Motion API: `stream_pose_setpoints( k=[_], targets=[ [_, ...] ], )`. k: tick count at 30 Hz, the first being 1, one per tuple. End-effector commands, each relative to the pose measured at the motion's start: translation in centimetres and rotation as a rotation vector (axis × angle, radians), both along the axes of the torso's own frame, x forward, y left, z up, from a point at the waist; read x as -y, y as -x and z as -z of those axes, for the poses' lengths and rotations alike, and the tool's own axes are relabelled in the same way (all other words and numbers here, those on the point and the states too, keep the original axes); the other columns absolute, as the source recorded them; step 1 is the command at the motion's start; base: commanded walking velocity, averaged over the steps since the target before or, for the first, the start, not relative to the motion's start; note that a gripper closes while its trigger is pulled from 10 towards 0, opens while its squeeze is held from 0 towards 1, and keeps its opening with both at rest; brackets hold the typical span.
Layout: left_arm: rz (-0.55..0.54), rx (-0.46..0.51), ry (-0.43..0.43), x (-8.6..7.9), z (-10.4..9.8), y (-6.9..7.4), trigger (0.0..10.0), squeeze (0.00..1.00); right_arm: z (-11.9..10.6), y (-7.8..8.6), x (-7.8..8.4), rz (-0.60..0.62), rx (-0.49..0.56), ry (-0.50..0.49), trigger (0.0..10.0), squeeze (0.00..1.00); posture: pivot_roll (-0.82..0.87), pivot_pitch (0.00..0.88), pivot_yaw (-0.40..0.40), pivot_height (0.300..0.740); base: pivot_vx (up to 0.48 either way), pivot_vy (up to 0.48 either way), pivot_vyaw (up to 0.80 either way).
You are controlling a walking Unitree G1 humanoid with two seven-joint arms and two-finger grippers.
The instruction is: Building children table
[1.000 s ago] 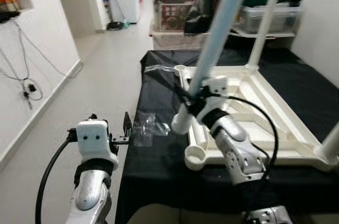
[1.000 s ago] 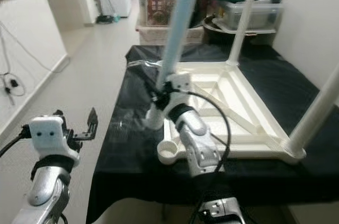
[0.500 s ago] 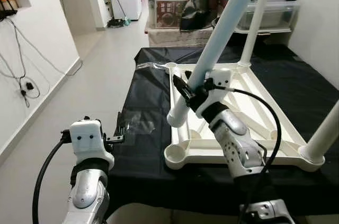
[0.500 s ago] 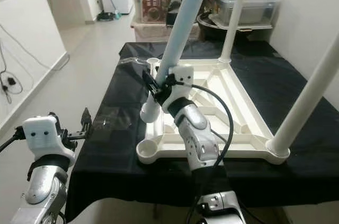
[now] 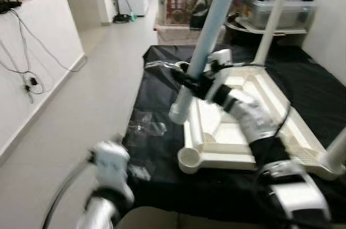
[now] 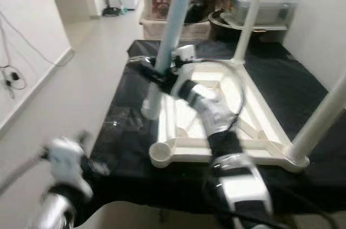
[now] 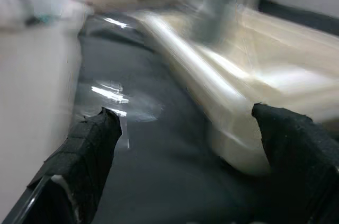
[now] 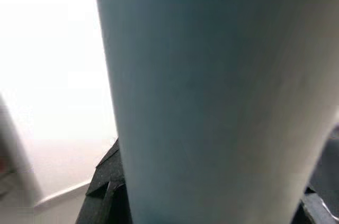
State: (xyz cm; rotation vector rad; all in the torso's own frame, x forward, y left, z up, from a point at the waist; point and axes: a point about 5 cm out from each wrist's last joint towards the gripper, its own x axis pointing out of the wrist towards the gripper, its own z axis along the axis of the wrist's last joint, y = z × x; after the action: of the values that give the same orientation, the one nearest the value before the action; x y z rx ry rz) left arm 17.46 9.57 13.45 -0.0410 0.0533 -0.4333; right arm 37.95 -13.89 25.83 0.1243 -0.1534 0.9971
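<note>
Worktop (image 5: 162, 104): draped in black cloth, carrying the parts
Tabletop (image 5: 254, 110): white, lying underside up on the cloth; two legs already stand in far and near-right corners; near-left socket (image 5: 189, 158) and far-left socket (image 5: 182, 67) open
Leg (image 5: 203, 50): pale blue, long axis steeply tilted, top leaning away and right; lower end hangs over the tabletop's left edge, between the two open sockets, seated in neither
Right pincer (image 5: 190, 83): clenched on leg low down; the nearer arm for seating
Left pincer (image 7: 180, 166): fingers spread, grasping nothing, low at worktop's near-left edge, blurred
Plastic wrap (image 5: 147, 126): on cloth left of tabletop, not obstructing
</note>
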Motion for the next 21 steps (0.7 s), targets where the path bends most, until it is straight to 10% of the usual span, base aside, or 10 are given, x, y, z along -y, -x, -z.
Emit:
stream_pose_setpoints(
  k=[1,21],
  targets=[
    [0.073,0.024,-0.010,0.9,-0.3,0.7,10.0,0.00,-0.5,0.3,0.3,-0.105,-0.003,-0.038,10.0,0.00,0.09,0.037,-0.009,0.740,0.000,0.000,0.00],
    [0.111,0.024,-0.110,0.9,-0.6,4.8,10.0,0.00,2.3,2.2,1.2,-0.502,0.029,0.190,10.0,0.00,0.15,0.183,0.052,0.740,0.000,0.000,0.00]
  ],
)
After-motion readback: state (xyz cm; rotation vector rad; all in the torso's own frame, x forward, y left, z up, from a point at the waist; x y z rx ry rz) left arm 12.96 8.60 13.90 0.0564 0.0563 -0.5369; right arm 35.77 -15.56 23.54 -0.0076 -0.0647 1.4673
